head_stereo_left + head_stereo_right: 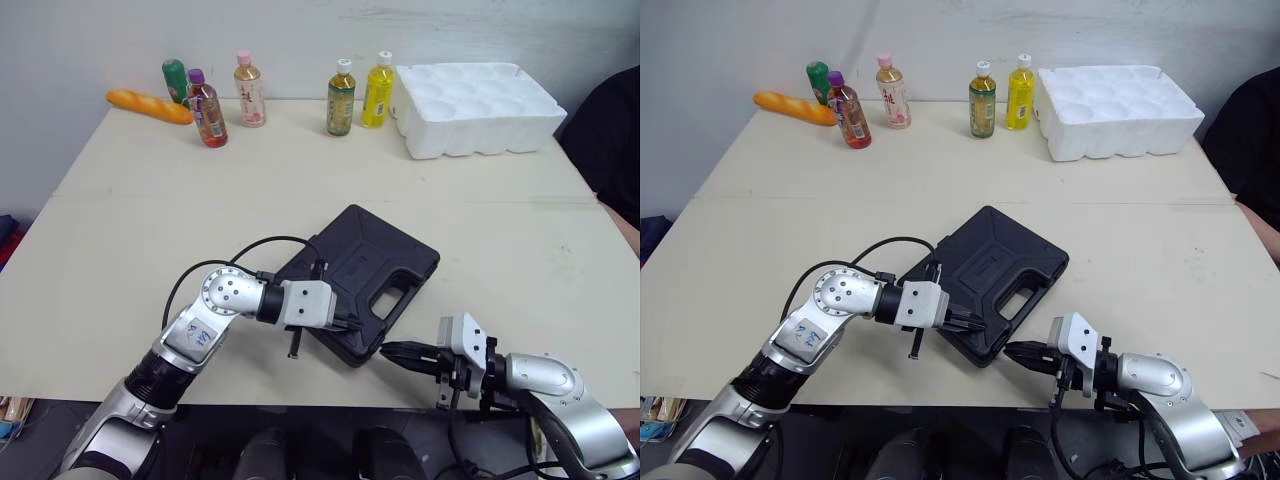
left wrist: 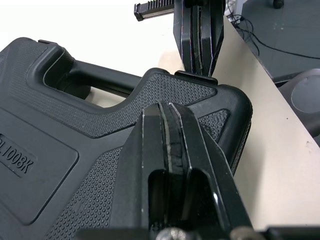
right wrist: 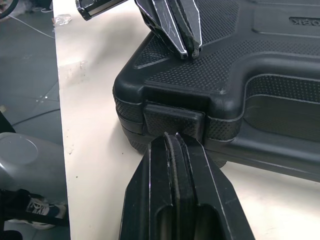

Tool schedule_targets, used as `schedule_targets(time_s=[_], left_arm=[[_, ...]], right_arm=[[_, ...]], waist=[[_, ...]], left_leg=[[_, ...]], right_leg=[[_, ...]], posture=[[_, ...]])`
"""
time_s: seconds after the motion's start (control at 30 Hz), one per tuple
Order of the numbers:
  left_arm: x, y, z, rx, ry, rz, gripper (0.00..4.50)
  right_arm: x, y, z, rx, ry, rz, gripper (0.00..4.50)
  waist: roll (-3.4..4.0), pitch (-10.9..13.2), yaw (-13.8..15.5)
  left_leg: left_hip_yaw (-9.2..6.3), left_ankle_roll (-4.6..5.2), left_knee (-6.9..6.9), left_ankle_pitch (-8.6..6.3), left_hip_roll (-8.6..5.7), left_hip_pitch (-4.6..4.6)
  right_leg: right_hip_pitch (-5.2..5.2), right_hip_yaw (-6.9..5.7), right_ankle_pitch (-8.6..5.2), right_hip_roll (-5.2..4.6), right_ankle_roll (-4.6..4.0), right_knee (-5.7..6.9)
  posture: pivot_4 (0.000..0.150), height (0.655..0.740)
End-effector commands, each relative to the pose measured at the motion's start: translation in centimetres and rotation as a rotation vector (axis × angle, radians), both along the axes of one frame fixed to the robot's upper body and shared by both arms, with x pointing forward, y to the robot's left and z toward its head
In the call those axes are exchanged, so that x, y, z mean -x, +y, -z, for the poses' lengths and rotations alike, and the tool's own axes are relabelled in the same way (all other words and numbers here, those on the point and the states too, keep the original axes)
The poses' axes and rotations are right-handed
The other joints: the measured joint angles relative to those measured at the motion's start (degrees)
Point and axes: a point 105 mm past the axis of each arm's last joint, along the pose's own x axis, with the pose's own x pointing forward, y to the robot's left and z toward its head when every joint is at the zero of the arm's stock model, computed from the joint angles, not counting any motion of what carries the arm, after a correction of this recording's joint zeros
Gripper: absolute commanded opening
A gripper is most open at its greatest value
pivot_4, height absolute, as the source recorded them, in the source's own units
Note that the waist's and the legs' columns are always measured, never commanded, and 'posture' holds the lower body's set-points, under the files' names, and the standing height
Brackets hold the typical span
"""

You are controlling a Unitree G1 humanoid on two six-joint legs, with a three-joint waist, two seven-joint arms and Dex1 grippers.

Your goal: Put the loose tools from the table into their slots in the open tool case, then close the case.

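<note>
The black tool case (image 1: 365,270) lies shut on the table, handle toward the front right. My left gripper (image 1: 352,325) is shut, its tips resting on the lid's textured corner (image 2: 200,95) nearest me. My right gripper (image 1: 385,350) is shut too, and its tips meet the latch (image 3: 175,120) on the case's front edge. In the right wrist view the left gripper (image 3: 189,50) stands on the lid just above that latch. No loose tools lie on the table.
Several bottles (image 1: 341,98) and a bread loaf (image 1: 150,105) stand along the table's far edge, with a white foam tray (image 1: 475,108) at the far right. A person's dark sleeve (image 1: 610,140) shows at the right edge. The table's front edge (image 1: 300,402) runs just below both grippers.
</note>
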Motion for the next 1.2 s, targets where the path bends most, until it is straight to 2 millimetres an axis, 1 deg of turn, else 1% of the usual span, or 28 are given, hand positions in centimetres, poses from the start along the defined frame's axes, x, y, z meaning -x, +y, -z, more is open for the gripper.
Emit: schedule_targets(time_s=[0.03, 0.1, 0.2, 0.23, 0.3, 0.37, 0.4, 0.47, 0.57, 0.63, 0.67, 0.7, 0.73, 0.83, 0.87, 0.9, 0.97, 1.07, 1.13, 1.2], left_arm=[[0.1, 2.6, 4.3, -0.131, 0.151, -0.071, 0.04], [-0.4, 2.7, 3.1, -0.077, 0.104, -0.078, 0.04], [-2.7, 3.3, -0.4, 0.104, -0.061, -0.171, 0.04], [-3.1, 3.8, -1.2, 0.138, -0.088, -0.195, 0.04], [-3.5, 4.9, -2.4, 0.173, -0.127, -0.218, 0.04], [-3.8, 6.1, -3.5, 0.205, -0.147, -0.25, 0.04], [-3.9, 7.3, -4.1, 0.222, -0.13, -0.283, 0.04], [-4.0, 9.2, -4.8, 0.247, -0.097, -0.336, 0.04], [-4.0, 11.8, -5.3, 0.255, -0.062, -0.423, 0.92], [-4.2, 15.0, -5.6, 0.249, -0.046, -0.54, 1.72], [-4.4, 17.0, -5.7, 0.25, -0.03, -0.626, 2.14], [-4.4, 18.4, -5.7, 0.245, -0.016, -0.684, 2.49], [-4.2, 19.8, -5.5, 0.23, 0.007, -0.734, 3.0], [-3.7, 22.5, -4.8, 0.195, 0.021, -0.849, 4.44], [-3.7, 23.9, -4.5, 0.165, -0.03, -0.907, 4.5], [-3.7, 24.9, -4.4, 0.142, -0.068, -0.944, 4.5], [-3.5, 26.4, -4.4, 0.116, -0.112, -1.001, 4.5], [-2.5, 28.0, -4.3, 0.123, -0.102, -1.068, 4.5], [-2.0, 28.4, -4.1, 0.121, -0.1, -1.087, 4.5], [-1.8, 28.4, -4.0, 0.121, -0.1, -1.09, 4.5]], right_arm=[[0.4, 0.2, -1.7, -0.023, -0.048, -0.024, 0.0], [0.7, -0.3, -1.8, -0.009, -0.044, -0.021, 0.0], [1.1, -2.1, -2.2, 0.026, -0.025, -0.001, 0.0], [1.2, -2.8, -2.3, 0.049, -0.021, 0.007, 0.0], [0.8, -4.8, -2.6, 0.108, -0.025, 0.042, 0.0], [0.1, -6.9, -3.4, 0.146, -0.048, 0.098, 0.0], [-0.4, -8.4, -3.9, 0.179, -0.069, 0.136, 0.0], [-1.1, -10.5, -4.8, 0.225, -0.101, 0.188, 0.0], [-2.2, -13.1, -6.3, 0.255, -0.144, 0.275, 0.0], [-3.1, -15.7, -8.0, 0.276, -0.202, 0.356, 0.64], [-3.5, -16.9, -8.8, 0.299, -0.237, 0.388, 0.9], [-3.8, -17.6, -9.4, 0.32, -0.267, 0.406, 1.27], [-4.0, -18.3, -9.8, 0.34, -0.293, 0.42, 1.84], [-4.4, -19.8, -10.3, 0.388, -0.326, 0.437, 3.36], [-4.8, -20.4, -10.7, 0.407, -0.346, 0.448, 3.93], [-5.0, -20.8, -11.1, 0.418, -0.36, 0.455, 4.46], [-5.7, -21.4, -12.0, 0.426, -0.395, 0.473, 4.46], [-6.2, -21.8, -12.9, 0.438, -0.414, 0.458, 4.46], [-6.4, -22.0, -13.0, 0.438, -0.42, 0.453, 4.46], [-6.5, -22.2, -13.0, 0.439, -0.422, 0.451, 4.46]], waist=[[0.0, 0.0, 0.0], [0.02, 0.0, 0.0], [0.08, 0.1, 0.2], [0.03, 0.2, 0.3], [-0.05, 0.3, 0.3], [-0.15, 0.4, 0.2], [-0.16, 0.5, 0.2], [-0.2, 0.5, 0.2], [-0.25, 0.7, 0.1], [-0.29, 0.8, 0.1], [-0.31, 0.9, -0.1], [-0.37, 1.0, -0.2], [-0.41, 1.2, -0.2], [-0.46, 1.2, -0.2], [-0.46, 1.2, -0.2], [-0.41, 1.3, -0.2], [-0.33, 1.4, -0.2], [-0.26, 1.5, -0.4], [-0.18, 1.6, -0.5], [-0.18, 1.6, -0.6]], left_leg=[[0.0, -0.01, -0.04, 0.01, 0.0, 0.0], [0.01, -0.06, -0.19, 0.07, 0.0, -0.01], [0.0, -0.15, -0.31, 0.17, -0.01, -0.05], [-0.01, -0.19, -0.31, 0.2, -0.01, -0.06], [-0.01, -0.08, -0.31, 0.21, -0.01, -0.14], [0.01, -0.06, -0.31, 0.2, -0.04, -0.17], [0.01, -0.07, -0.31, 0.2, -0.04, -0.21], [0.05, -0.29, -0.3, 0.33, -0.1, -0.37], [0.07, -0.32, -0.34, 0.33, -0.11, -0.48], [0.08, -0.33, -0.32, 0.34, -0.11, -0.5], [0.12, -0.31, -0.32, 0.35, -0.16, -0.51], [0.15, -0.29, -0.31, 0.36, -0.18, -0.5], [0.18, -0.28, -0.3, 0.36, -0.18, -0.5], [0.19, -0.32, -0.33, 0.39, -0.15, -0.51], [0.19, -0.32, -0.36, 0.39, -0.15, -0.51], [0.2, -0.33, -0.36, 0.39, -0.15, -0.51], [0.23, -0.32, -0.35, 0.39, -0.21, -0.55], [0.25, -0.37, -0.35, 0.43, -0.2, -0.63], [0.25, -0.41, -0.41, 0.43, -0.19, -0.63], [0.25, -0.44, -0.44, 0.42, -0.18, -0.64]], right_leg=[[-0.01, 0.0, 0.0, 0.0, 0.0, -0.01], [-0.08, -0.01, -0.02, 0.0, -0.04, -0.03], [-0.16, -0.05, -0.05, 0.01, -0.1, -0.04], [-0.16, -0.08, -0.05, 0.02, -0.1, -0.04], [-0.23, -0.1, -0.05, 0.02, -0.1, -0.02], [-0.25, -0.1, -0.05, 0.02, -0.09, -0.02], [-0.29, -0.11, -0.05, 0.02, -0.09, -0.03], [-0.45, -0.11, -0.04, 0.0, -0.08, -0.03], [-0.54, -0.16, -0.05, 0.02, -0.08, -0.07], [-0.53, -0.21, -0.05, 0.05, -0.08, -0.1], [-0.54, -0.18, -0.05, 0.03, -0.07, -0.09], [-0.55, -0.16, -0.04, 0.02, -0.06, -0.09], [-0.57, -0.13, -0.04, 0.02, -0.05, -0.06], [-0.67, -0.11, -0.04, 0.03, -0.05, -0.01], [-0.68, -0.09, -0.04, 0.02, -0.05, -0.02], [-0.68, -0.09, -0.04, 0.01, -0.05, -0.01], [-0.78, -0.04, -0.04, -0.08, -0.05, 0.06], [-0.95, -0.02, -0.04, -0.11, -0.05, 0.15], [-0.97, -0.03, -0.04, -0.11, -0.05, 0.13], [-0.97, -0.11, -0.05, -0.1, -0.07, 0.12]], posture=[[0.15, 0.74], [0.15, 0.74], [0.15, 0.74], [0.15, 0.74], [0.15, 0.74], [0.15, 0.74], [0.15, 0.74], [0.15, 0.74], [0.15, 0.74], [0.15, 0.74], [0.15, 0.74], [0.15, 0.74], [0.15, 0.74], [0.15, 0.74], [0.15, 0.74], [0.15, 0.74], [0.15, 0.74], [0.15, 0.74], [0.15, 0.74], [0.15, 0.74]])
